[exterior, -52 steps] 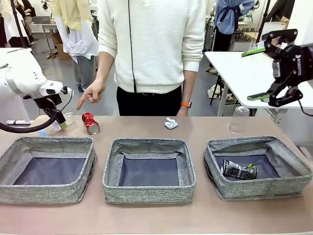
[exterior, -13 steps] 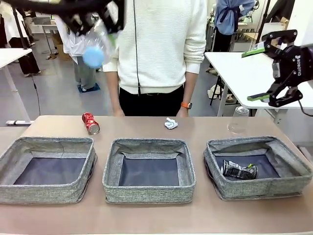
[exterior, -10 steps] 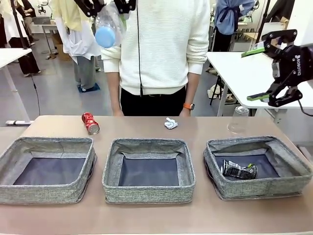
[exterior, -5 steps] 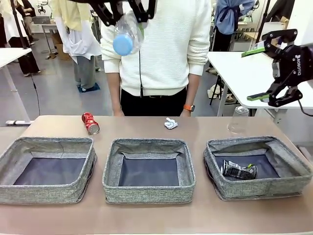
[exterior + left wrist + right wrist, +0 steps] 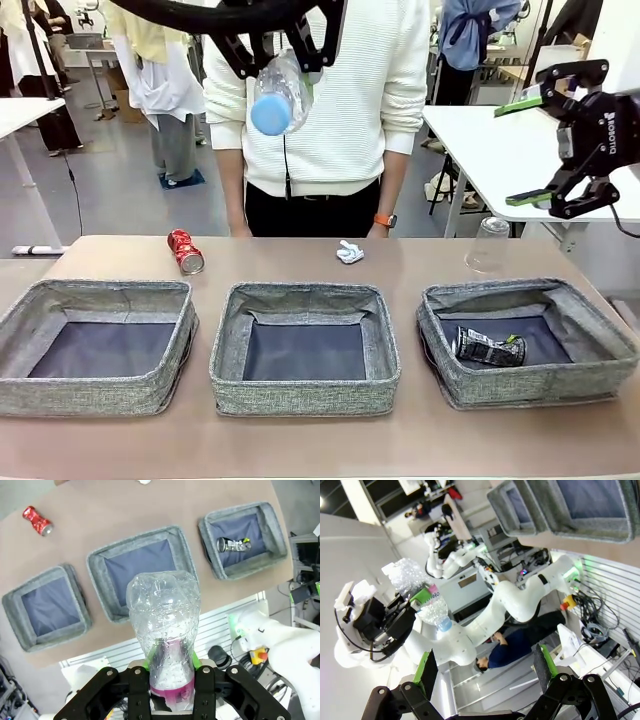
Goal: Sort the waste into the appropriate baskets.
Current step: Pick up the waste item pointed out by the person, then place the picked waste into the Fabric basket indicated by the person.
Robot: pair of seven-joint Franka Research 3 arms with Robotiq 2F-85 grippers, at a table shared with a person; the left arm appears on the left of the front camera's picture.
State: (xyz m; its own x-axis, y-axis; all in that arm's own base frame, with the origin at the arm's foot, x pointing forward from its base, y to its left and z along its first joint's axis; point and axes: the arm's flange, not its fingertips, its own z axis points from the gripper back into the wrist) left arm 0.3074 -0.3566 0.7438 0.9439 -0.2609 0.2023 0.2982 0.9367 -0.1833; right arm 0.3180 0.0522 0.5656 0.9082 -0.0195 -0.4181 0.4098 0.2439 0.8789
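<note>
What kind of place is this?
Probably a robot lab: the left gripper holds a clear bottle above three grey baskets, the right gripper stands open, and there's a red stop button.

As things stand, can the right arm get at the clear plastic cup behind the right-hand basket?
Probably yes. The right gripper hangs open and empty above that side, and the clear plastic cup stands alone just behind the grey woven right basket, with nothing over it.

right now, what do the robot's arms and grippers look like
Both grippers are black two-finger linkages with green pads: the left gripper and the right gripper, whose body carries white ROBOTIQ lettering. The left arm is glossy white with rounded segments; a thick black cable runs along it.
</note>
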